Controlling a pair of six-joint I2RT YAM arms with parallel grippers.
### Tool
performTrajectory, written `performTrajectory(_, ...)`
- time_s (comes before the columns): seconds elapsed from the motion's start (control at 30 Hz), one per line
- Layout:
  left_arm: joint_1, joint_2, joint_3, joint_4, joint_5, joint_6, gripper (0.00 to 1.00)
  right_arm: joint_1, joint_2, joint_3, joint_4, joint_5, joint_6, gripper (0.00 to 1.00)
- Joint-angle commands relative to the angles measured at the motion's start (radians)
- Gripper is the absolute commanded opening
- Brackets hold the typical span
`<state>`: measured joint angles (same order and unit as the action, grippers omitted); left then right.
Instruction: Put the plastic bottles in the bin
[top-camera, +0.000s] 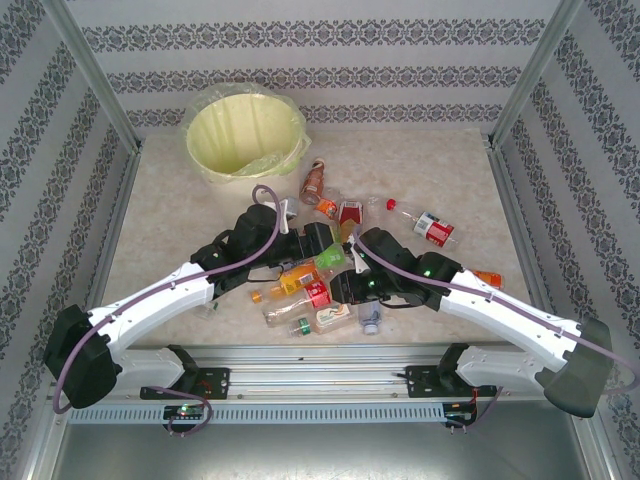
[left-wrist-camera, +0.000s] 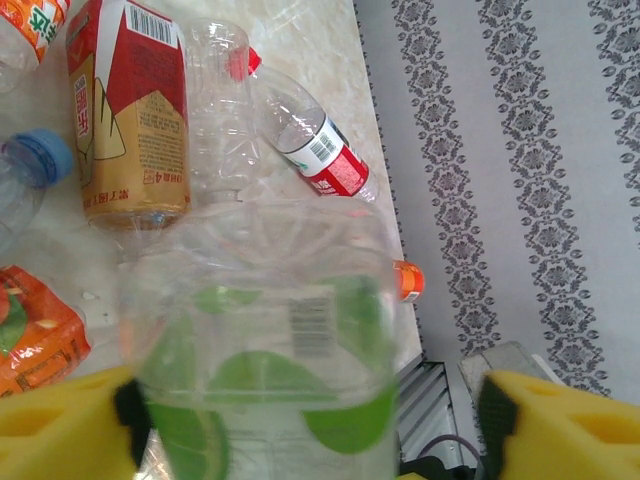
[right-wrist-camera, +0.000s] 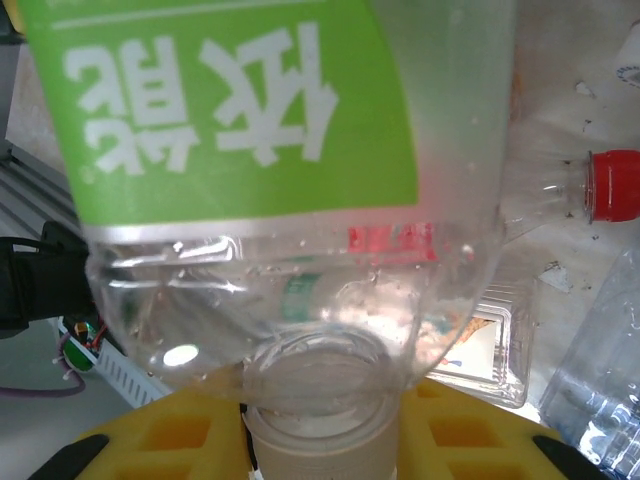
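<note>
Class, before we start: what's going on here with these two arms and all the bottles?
Two robot arms are working at putting plastic bottles into the bin. The right tool is shut on the neck of a green-labelled bottle above the pile in the middle. The left tool sits open around what looks like the same bottle's body, with one pad apart from it. The other bottles lie scattered on the table, and the bin stands at its far left corner.

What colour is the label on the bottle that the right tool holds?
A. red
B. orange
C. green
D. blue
C: in the right wrist view, the right tool is shut on the neck end of a bottle whose label is green.
</note>
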<state>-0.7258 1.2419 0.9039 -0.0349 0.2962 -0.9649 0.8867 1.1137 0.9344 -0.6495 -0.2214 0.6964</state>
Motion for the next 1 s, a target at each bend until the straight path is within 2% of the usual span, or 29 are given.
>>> performTrajectory(0.0, -0.012, 0.004, 0.025, 0.049, -0.008, 0.005, 0.71, 0.01, 0.007, 0.027, 0.013, 0.025, -0.013, 0.32)
performTrajectory(0.27, -0.012, 0.015, 0.028, 0.057, 0.007, 0.009, 0.53, 0.015, -0.001, 0.032, 0.014, 0.031, -0.018, 0.32)
performTrajectory(0.43, -0.012, 0.008, 0.024, 0.082, 0.022, 0.015, 0.51, 0.015, -0.015, 0.032, 0.011, 0.04, -0.013, 0.37)
performTrajectory(0.47, -0.012, 0.006, 0.03, 0.071, 0.021, 0.018, 0.51, 0.015, -0.021, 0.032, 0.011, 0.042, -0.011, 0.44)
performTrajectory(0.53, -0.01, 0.004, 0.047, 0.041, 0.018, 0.027, 0.51, 0.014, -0.038, 0.037, 0.004, 0.048, -0.014, 0.65)
performTrajectory(0.73, 0.006, -0.002, 0.138, -0.076, 0.011, 0.083, 0.51, 0.003, -0.133, 0.067, -0.061, 0.075, -0.045, 0.98)
performTrajectory(0.97, 0.029, 0.041, 0.362, -0.292, 0.035, 0.213, 0.52, -0.045, -0.274, 0.15, -0.078, 0.118, -0.107, 0.98)
